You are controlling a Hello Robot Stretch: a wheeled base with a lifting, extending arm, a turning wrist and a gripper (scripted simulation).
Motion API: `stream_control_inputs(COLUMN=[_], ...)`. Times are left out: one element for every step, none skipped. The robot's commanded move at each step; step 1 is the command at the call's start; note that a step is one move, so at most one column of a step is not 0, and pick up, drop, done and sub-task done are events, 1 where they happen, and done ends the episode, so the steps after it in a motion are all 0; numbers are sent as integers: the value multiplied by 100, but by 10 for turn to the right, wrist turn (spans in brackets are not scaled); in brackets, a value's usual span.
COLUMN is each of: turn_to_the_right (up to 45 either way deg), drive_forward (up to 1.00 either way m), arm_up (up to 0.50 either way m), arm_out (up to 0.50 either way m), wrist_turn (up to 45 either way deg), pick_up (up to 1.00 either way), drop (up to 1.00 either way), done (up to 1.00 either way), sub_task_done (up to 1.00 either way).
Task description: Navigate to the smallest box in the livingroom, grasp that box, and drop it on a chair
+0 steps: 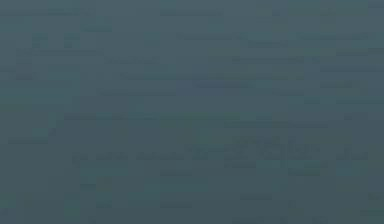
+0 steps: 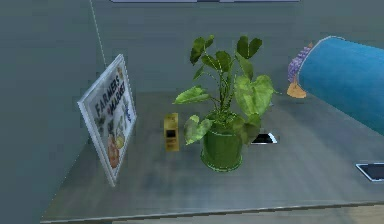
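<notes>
Small yellow upright box (image 2: 172,132) stands on the grey counter (image 2: 300,190) in the arm side view, left of the picture's middle. It stands just beside the green pot, at the pot's nine o'clock, with a narrow gap of bare counter between them. At this size it is little more than a yellow block with a darker patch on its face, so I take it for the box with some caution.

The glossy green pot holds a leafy plant (image 2: 224,100) with broad heart-shaped green leaves that rise on thin stems. At the yellow box's nine o'clock stands a large flat white printed panel (image 2: 108,115), perhaps the face of a bigger box. It stands upright, near the counter's left edge and apart from the yellow box.

At the plant's two o'clock, a big blue cylinder (image 2: 340,75) with something purple showing past its end enters from the picture's right edge. A small dark flat slab (image 2: 264,139) lies on the counter at the pot's three o'clock, partly behind the leaves. Another dark flat slab (image 2: 371,171) lies at the right edge, at the pot's four o'clock.

A teal-grey wall (image 2: 50,60) rises behind the counter. The forward view faces a plain teal-grey surface (image 1: 192,112).

The end effector's state cannot be told.
</notes>
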Motion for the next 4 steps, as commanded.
stream_control_inputs(turn_to_the_right=[0,0,0,0], drive_forward=[0,0,0,0], arm_up=[36,0,0,0], arm_out=[0,46,0,0], wrist_turn=[0,0,450,450], pick_up=[0,0,0,0], drop=[0,0,0,0], done=[0,0,0,0], sub_task_done=[0,0,0,0])
